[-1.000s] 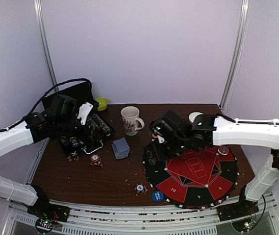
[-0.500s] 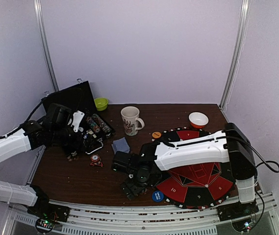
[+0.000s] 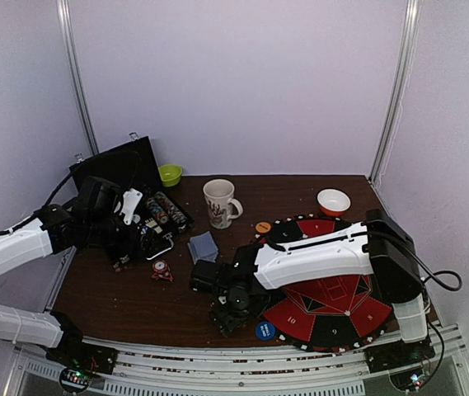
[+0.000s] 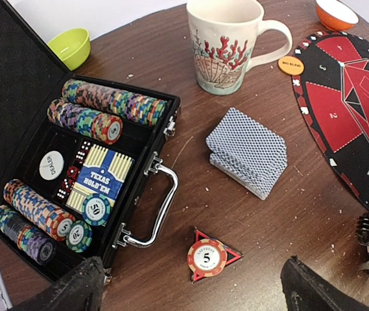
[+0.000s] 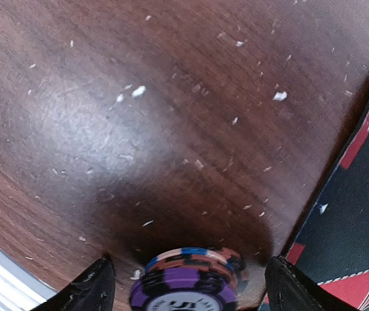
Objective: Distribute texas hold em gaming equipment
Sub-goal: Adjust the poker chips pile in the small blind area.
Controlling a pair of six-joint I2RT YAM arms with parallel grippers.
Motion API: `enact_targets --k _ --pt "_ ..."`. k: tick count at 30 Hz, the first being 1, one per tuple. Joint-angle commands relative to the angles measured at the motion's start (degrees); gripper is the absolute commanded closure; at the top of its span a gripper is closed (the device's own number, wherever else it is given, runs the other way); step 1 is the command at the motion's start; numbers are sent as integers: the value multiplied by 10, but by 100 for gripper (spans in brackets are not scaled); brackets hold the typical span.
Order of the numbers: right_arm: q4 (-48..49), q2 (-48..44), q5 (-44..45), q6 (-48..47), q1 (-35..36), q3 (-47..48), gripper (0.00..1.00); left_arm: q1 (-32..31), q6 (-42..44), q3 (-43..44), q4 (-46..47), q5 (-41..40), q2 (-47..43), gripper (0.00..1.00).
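Right gripper: fingers apart, straddling a small purple-topped poker chip stack, not clamped.
Chip stack: on bare wood beside the red-and-black felt mat, near the table's front edge.
Left gripper: fingers apart, empty, near the open chip case.
Risk: an off-centre squeeze could topple chips over the edge.

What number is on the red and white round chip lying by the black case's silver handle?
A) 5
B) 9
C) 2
A: the left wrist view shows a 5 printed on the red and white round chip, beside the silver handle of the black case on the brown wooden table.
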Motion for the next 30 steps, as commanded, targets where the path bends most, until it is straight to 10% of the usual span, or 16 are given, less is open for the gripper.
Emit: enact_targets --k 1,30 --pt "5 -19 -2 -3 -16 -33 19 3 7 -4 24 -3 -3 2" --pt "-3 -30 -21 -6 -11 -58 51 2 6 -1 22 2 9 2"
